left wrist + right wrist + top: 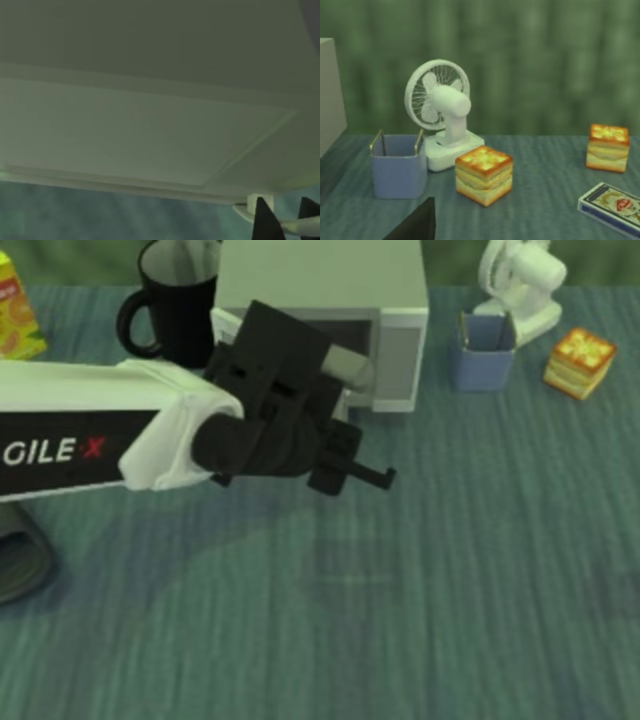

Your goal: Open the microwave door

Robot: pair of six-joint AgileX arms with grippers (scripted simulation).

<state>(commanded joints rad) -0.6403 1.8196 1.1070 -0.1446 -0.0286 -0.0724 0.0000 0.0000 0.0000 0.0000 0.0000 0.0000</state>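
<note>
The pale microwave stands at the back middle of the table. Its white-framed door faces the front, and its inner panel fills the left wrist view. My left gripper is pressed against the door front. In the left wrist view the left gripper is shut on the pale door handle, a dark fingertip on either side of the bar. Whether the door is ajar I cannot tell. My right gripper is outside the top view, parked towards the right.
A black mug stands left of the microwave, an orange box at the far left. To the right are a blue-grey cup, a white fan and a bread cube. A card box lies nearer.
</note>
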